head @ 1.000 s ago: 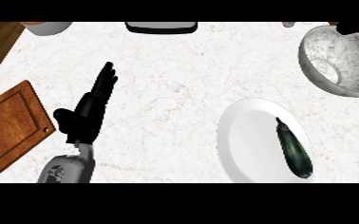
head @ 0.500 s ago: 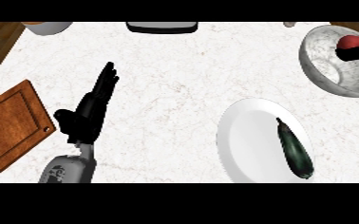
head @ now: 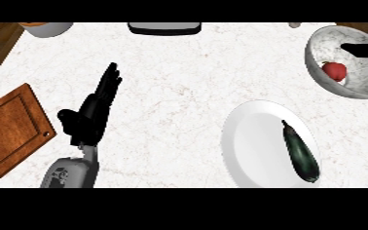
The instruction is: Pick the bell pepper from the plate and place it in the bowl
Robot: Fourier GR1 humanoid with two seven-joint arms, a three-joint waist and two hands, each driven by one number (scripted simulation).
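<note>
head view, steeply down on counter (head: 179, 78)

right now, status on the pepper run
Left hand open, idle. Right hand barely visible at bowl. Bell pepper in bowl. Plate holds only dark long vegetable.

Bare counter (head: 187, 83) between cutting board (head: 22, 126) and plate (head: 251, 146) — passable.

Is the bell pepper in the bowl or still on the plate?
In the bowl: the red bell pepper lies inside the marbled bowl at upper right. The white plate holds only a dark green vegetable.
</note>
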